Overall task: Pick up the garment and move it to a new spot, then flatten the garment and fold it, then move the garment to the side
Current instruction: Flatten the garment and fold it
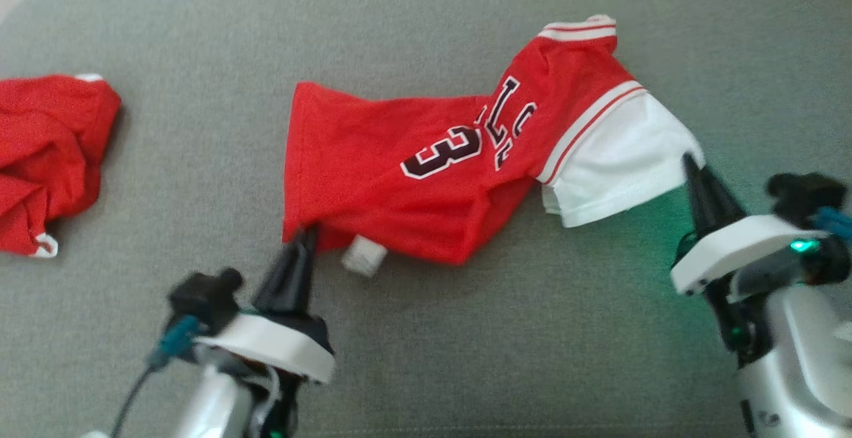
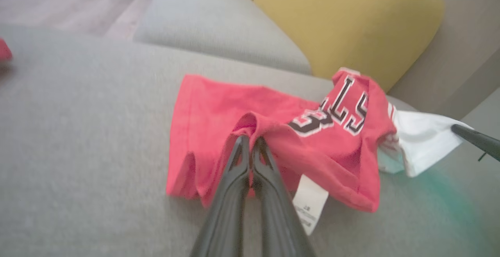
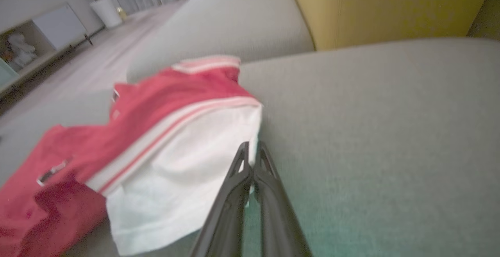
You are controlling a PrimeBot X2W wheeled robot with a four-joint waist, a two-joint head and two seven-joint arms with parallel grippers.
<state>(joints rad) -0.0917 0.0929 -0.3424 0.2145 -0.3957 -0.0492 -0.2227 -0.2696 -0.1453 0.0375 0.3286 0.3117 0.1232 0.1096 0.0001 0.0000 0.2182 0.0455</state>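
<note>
The garment point(image 1: 426, 158) is a red jersey with a dark number 3, dark letters and a white sleeve point(image 1: 619, 158), lying rumpled across the grey cushion point(image 1: 466, 331). My left gripper point(image 1: 303, 235) is shut on the garment's lower red hem; the left wrist view shows the fingers pinching a red fold of the garment point(image 2: 218, 112) at my left gripper point(image 2: 250, 141). My right gripper point(image 1: 689, 162) is shut on the outer edge of the white sleeve point(image 3: 187, 163), its tips point(image 3: 252, 149) pressed together at the cloth. A white label point(image 1: 364, 255) hangs out below the hem.
A second red garment point(image 1: 46, 152) lies crumpled at the cushion's left edge. A yellow cushion point(image 2: 343, 18) and a grey seat point(image 3: 234, 18) stand behind. In the right wrist view, bare floor and a white shelf unit point(image 3: 47, 30) lie beyond the cushion.
</note>
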